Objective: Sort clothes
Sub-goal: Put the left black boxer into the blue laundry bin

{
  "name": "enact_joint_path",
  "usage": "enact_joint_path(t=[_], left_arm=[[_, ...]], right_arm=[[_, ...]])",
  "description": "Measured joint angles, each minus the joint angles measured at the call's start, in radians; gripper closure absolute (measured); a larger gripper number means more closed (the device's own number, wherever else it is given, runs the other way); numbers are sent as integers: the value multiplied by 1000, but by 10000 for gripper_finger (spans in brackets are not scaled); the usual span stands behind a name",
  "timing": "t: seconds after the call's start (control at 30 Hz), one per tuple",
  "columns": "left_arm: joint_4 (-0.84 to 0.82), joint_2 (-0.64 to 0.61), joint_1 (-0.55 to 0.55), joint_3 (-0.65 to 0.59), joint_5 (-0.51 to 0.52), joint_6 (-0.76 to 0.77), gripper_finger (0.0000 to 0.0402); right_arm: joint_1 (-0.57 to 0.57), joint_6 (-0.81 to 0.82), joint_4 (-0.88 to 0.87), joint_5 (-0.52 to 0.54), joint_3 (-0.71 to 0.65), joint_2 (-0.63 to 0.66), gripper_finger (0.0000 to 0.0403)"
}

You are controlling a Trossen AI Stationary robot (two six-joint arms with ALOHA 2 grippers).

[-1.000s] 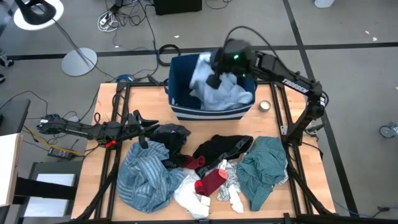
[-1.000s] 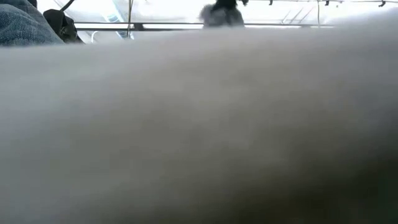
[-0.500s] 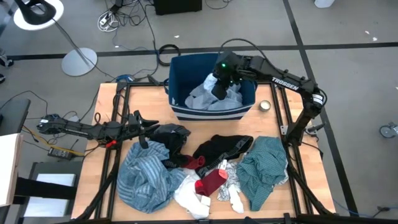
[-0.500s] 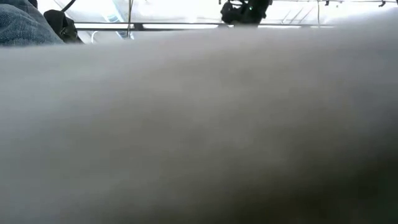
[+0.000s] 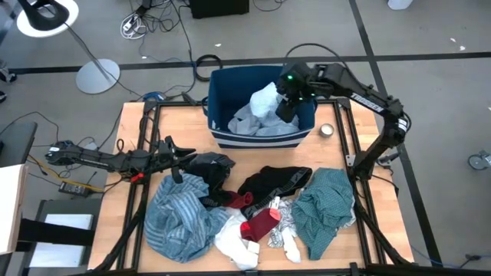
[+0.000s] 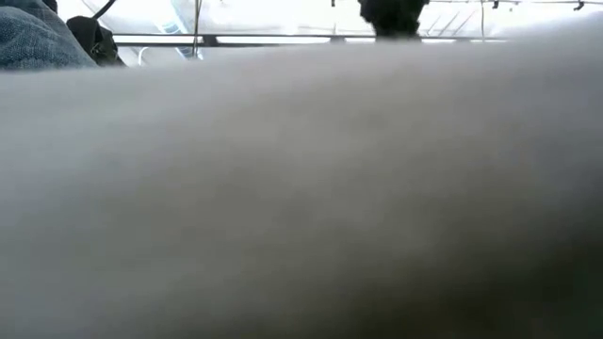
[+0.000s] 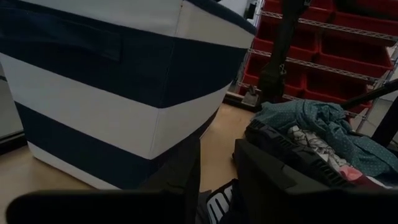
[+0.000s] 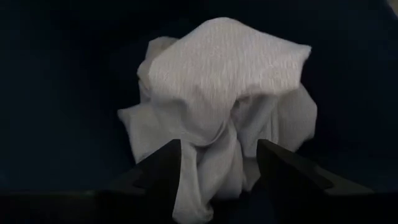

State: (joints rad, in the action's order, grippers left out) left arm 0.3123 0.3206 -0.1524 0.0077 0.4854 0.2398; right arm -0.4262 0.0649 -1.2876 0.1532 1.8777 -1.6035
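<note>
From above, the right gripper hung over the far-right part of the dark blue bin at the back edge of the table, its fingers spread with nothing between them, and a light blue garment lay crumpled inside the bin just beside it. The left gripper was held up over the left side of the table, above a black garment; from up there I could not tell how wide its fingers stood. The rest of the clothes lay in a heap across the front of the table: a blue striped garment on the left, a black piece in the middle, a dark red one and a white one near the front, and a teal green garment on the right. At table height nearly everything was blotted out by a pale grey blur right against the lens, with only a dark part of an arm showing at the top. Past the left wrist, the fingers stood partly apart, nothing plainly held, facing the striped bin, with the teal garment beyond. Past the right wrist, the two fingers stood wide apart and empty, above the pale garment bunched in the dark bin.
</note>
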Motion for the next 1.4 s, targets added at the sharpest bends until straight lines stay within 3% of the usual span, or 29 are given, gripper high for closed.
enact_joint_path(t=[0.23, 0.4, 0.63, 0.83, 0.97, 1.2, 1.4], left_arm=[[-183, 27, -10, 137, -26, 1, 297], [-291, 131, -46, 254, -8, 3, 316], [-284, 323, -59, 371, -38, 3, 334], [-109, 408, -54, 399, -78, -16, 334], [-81, 413, -31, 399, -72, 4, 313], [-109, 413, 9, 399, -62, 36, 240], [-91, 418, -1, 399, -46, 75, 228]], right_arm=[[20, 13, -9, 6, -39, 140, 193], [20, 29, 23, 15, -171, 288, 193], [33, 115, 117, 14, -498, 529, 193], [61, 191, 244, 14, -735, 703, 194], [82, 219, 345, 13, -842, 791, 193], [119, 246, 452, 11, -946, 883, 194], [158, 235, 483, 8, -978, 950, 193]])
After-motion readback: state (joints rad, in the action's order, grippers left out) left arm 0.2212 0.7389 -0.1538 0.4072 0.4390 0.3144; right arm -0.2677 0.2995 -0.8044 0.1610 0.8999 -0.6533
